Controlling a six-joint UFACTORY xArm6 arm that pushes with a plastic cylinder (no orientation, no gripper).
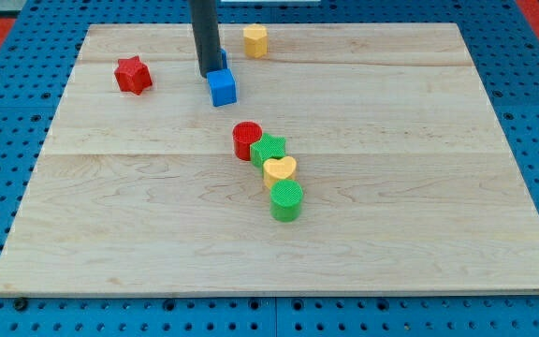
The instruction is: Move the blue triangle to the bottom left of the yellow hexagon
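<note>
The yellow hexagon (255, 40) sits near the board's top edge, a little left of centre. My tip (207, 75) rests on the board to its lower left. A small piece of a blue block (223, 59) peeks out from behind the rod's right side; its shape is hidden. A blue cube (222, 87) lies just right of and below the tip, close to it or touching it.
A red star (133, 75) lies at the upper left. A red cylinder (247, 139), green star (269, 148), yellow heart (279, 170) and green cylinder (286, 200) form a tight diagonal row at the centre. The wooden board (419, 187) sits on blue pegboard.
</note>
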